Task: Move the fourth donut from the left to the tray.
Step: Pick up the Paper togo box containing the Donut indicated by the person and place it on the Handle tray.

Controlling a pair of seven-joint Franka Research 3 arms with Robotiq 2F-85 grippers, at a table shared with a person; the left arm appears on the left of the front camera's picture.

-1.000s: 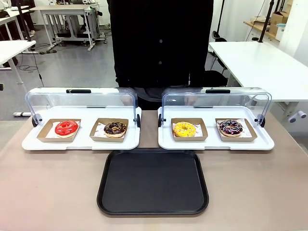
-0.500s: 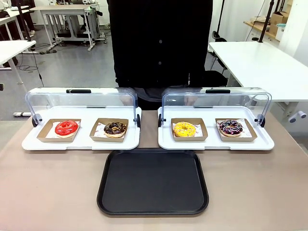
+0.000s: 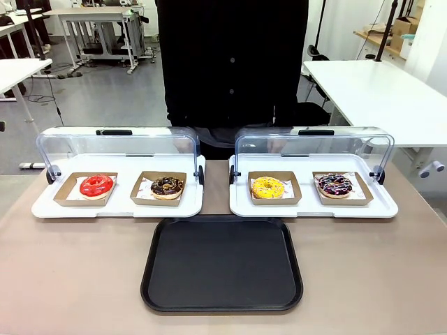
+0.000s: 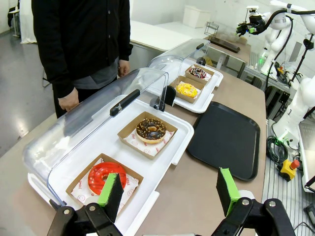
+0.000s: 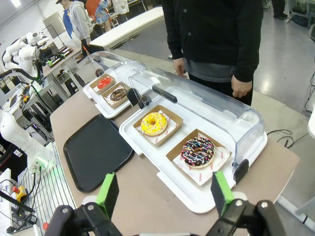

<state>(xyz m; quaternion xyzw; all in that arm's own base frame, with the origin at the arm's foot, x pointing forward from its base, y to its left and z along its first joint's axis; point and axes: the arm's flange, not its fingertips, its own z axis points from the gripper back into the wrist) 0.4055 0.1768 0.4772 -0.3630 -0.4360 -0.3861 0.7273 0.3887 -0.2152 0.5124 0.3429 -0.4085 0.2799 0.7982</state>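
The fourth donut [image 3: 335, 185] has dark chocolate glaze with pink and white streaks and sits in a brown cardboard holder on the right white display tray [image 3: 380, 208]. The right wrist view has this donut [image 5: 198, 152] just above my right gripper [image 5: 165, 194], which is open and holds nothing. In the left wrist view it is a small donut [image 4: 198, 73] far off. The black tray [image 3: 222, 263] lies bare at the table's near middle, also seen as a tray [image 4: 226, 137] and a tray [image 5: 96, 151] from the wrists. My left gripper [image 4: 170, 191] is open short of the left display tray.
A yellow donut [image 3: 268, 187], a speckled chocolate donut [image 3: 167, 185] and a red donut [image 3: 96, 185] sit in their own holders. Both clear lids [image 3: 314, 145] stand raised at the back. A person in black [image 3: 234, 63] stands at the far side, hands down.
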